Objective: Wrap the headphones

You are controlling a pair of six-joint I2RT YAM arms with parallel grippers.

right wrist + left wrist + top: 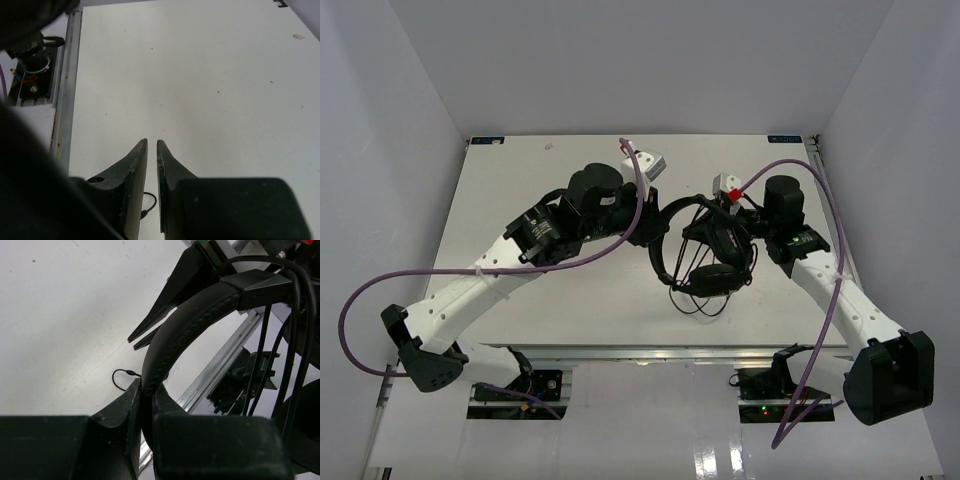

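Winding of the cord looks to be the step in hand, judging from how things lie. From above, the headphones hang over the middle of the table, between the two arms. The left gripper grips the left side of their band, and the right gripper sits close against their right side. The cord droops in loose loops below the earcups.

In the left wrist view, the fingers are clamped tight on the headband, which arches up and to the right. Several cord strands run down over its far end, so some turns seem to be laid already. The right gripper's tapered fingers point down-left just behind the band, not touching it. A bit of the cord hangs curled above the table.

In the right wrist view, the fingers stand a narrow slit apart with nothing between them, aimed at the table. A bit of cord peeks out beneath them.

The next move, as I judge it, falls to the right gripper. It must widen, reach the slack cord, close on it and carry it round the band while the left holds firm. So thin a cord is easy to miss.
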